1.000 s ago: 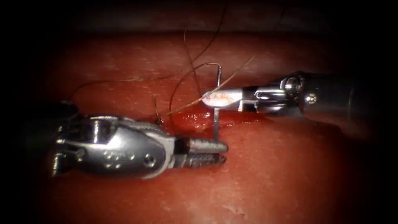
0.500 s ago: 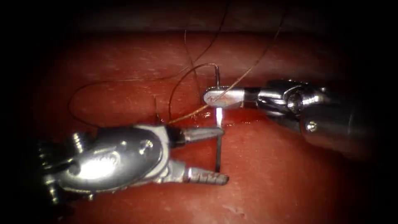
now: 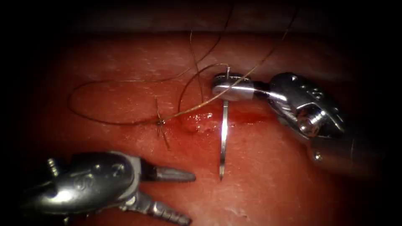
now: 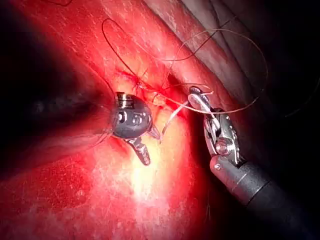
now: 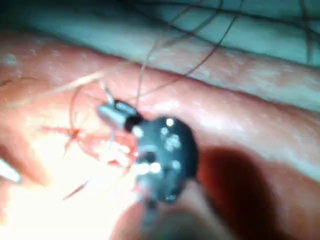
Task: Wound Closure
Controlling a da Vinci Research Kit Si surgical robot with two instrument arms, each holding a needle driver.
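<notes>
My right tool (image 3: 228,88) comes in from the right, jaws shut on the curved needle (image 3: 224,134) close to its thread end. The needle hangs down across the cut (image 3: 247,119), free of the tissue, its point (image 3: 220,177) over the near side. Thread (image 3: 104,81) runs from the needle's end in loops across the tissue to a tied knot (image 3: 160,122) at the cut's left end. My left tool (image 3: 189,197) sits low at the left, jaws open and holding nothing. The left wrist view shows the left tool (image 4: 150,145), the needle (image 4: 172,117) and the right tool (image 4: 197,97). The right wrist view shows the right tool (image 5: 112,114).
Red fluid (image 3: 201,121) pools along the cut. Short cut ends of thread (image 3: 164,136) stick out from the knot. More thread (image 3: 217,37) rises toward the far edge of the tissue (image 3: 293,188).
The left tool's jaws opened off the needle's lower part and drew back down and to the left. The right tool turned its wrist and kept the needle, whose full length now shows.
</notes>
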